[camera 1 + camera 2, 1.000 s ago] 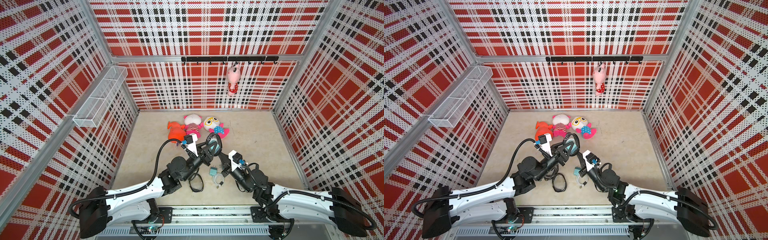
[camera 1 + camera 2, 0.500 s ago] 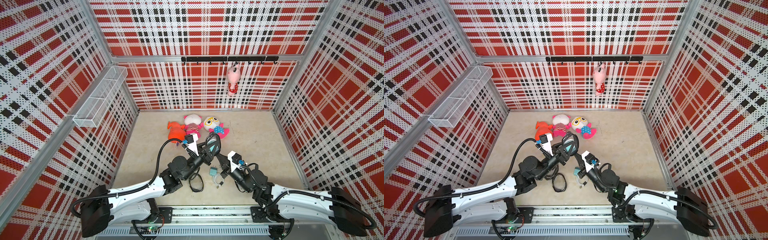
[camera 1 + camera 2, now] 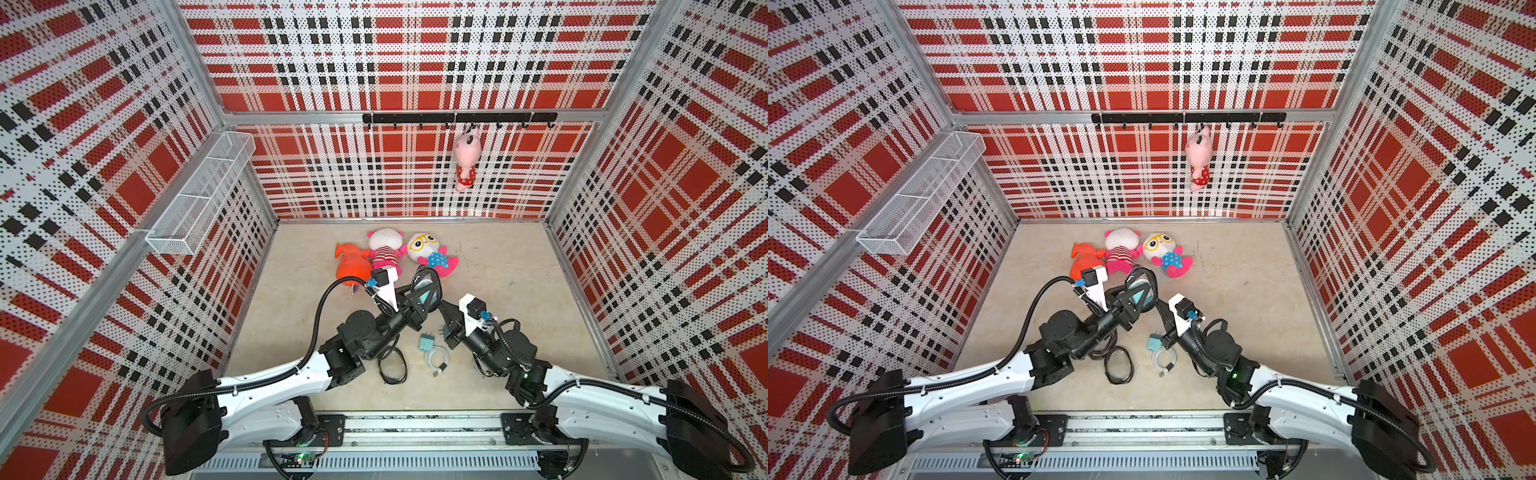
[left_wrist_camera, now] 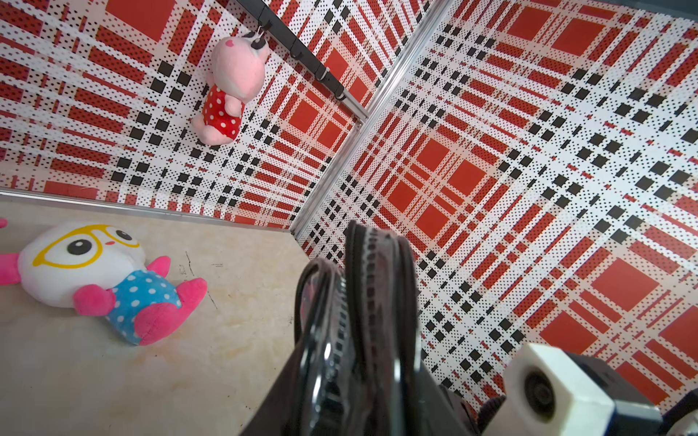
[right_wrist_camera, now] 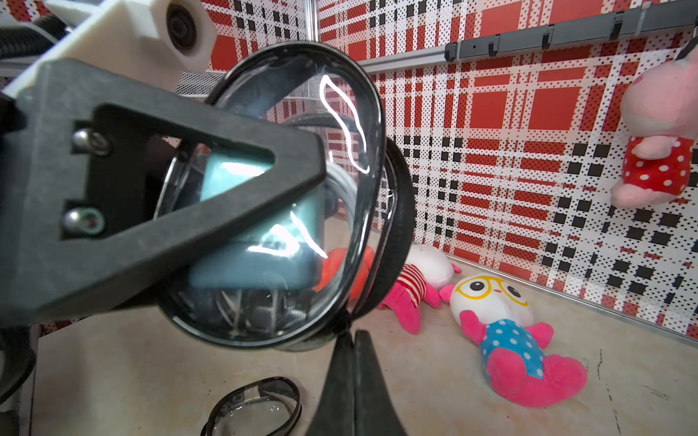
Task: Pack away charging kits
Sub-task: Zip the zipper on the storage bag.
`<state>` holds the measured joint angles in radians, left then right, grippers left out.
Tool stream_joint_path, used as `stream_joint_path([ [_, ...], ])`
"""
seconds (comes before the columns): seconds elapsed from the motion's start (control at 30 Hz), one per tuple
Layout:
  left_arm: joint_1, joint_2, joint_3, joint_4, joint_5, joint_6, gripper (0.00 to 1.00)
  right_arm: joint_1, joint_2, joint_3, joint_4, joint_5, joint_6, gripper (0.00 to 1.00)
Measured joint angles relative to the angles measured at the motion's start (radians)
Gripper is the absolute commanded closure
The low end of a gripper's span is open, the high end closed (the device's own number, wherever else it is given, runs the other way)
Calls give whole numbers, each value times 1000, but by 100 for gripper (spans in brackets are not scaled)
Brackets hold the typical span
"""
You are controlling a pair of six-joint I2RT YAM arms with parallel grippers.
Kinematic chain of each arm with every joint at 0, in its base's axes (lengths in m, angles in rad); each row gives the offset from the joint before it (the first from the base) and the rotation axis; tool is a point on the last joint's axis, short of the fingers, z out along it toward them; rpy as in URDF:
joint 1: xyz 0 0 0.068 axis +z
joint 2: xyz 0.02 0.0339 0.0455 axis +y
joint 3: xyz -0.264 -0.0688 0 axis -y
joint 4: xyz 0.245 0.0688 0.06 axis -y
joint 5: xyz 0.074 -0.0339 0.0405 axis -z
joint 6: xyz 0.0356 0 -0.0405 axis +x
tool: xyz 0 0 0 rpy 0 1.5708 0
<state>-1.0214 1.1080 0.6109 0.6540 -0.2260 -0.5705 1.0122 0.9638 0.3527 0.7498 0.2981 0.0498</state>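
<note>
Right wrist, teal cube adapter [image 5: 264, 260], white cable [image 5: 342, 181], in clear case [image 5: 298, 90]

A robot test cell in a lab; perforated panels [image 3: 415, 62] printed in red, white and black plaid close it in, held by aluminium posts [image 3: 193, 62]; a black hook rail [image 3: 457, 118] crosses the back panel; below the hook rail lies a beige desk [image 3: 511, 266]; opposite the hook rail, the left arm [image 3: 274, 376] and right arm [image 3: 602, 392] stand on a metal base rail [image 3: 415, 430]; a wire basket [image 3: 203, 191] hangs on the wall beside the hook rail.
</note>
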Motion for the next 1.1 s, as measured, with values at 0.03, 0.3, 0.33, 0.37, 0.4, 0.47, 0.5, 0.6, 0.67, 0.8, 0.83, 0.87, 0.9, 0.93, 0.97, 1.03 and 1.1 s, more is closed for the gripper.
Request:
stream_joint_path([
  [0.03,0,-1,2,-9,0,1,100,-2,0,0,-2,-1,-4,100],
  [0.3,0,0,57,-103,2,27,100,-16,-10,17,-33,-5,-50,100],
  [0.33,0,0,63,-112,3,30,100,-21,-14,17,-35,-8,-58,100],
  [0.37,0,3,69,-122,6,34,100,-30,-18,17,-37,-13,-61,100],
  [0.4,0,6,75,-130,9,38,100,-43,-23,18,-42,-24,-64,100],
  [0.47,0,22,94,-151,13,44,100,-79,-32,19,-57,-61,-68,100],
  [0.5,0,31,104,-159,13,48,100,-94,-35,22,-66,-79,-69,100],
  [0.6,0,51,132,-187,12,56,100,-129,-42,37,-98,-113,-84,100],
  [0.67,-1,59,146,-206,11,61,100,-138,-44,44,-110,-119,-101,100],
  [0.8,-2,69,164,-235,13,71,100,-157,-44,49,-110,-117,-139,100],
  [0.83,-2,73,167,-240,13,74,100,-165,-44,49,-111,-123,-148,100],
  [0.87,-2,78,173,-244,13,77,100,-172,-44,49,-111,-129,-161,100],
  [0.9,-2,82,179,-249,13,80,100,-177,-44,49,-111,-135,-171,100],
  [0.93,-2,87,185,-256,13,82,100,-184,-44,49,-111,-142,-187,100],
  [0.97,-2,90,192,-264,13,84,100,-188,-46,48,-110,-146,-201,100],
  [1.03,-3,95,204,-279,17,89,100,-195,-51,48,-105,-152,-233,100],
  [1.1,-7,96,211,-290,22,93,100,-201,-61,42,-86,-165,-269,100],
])
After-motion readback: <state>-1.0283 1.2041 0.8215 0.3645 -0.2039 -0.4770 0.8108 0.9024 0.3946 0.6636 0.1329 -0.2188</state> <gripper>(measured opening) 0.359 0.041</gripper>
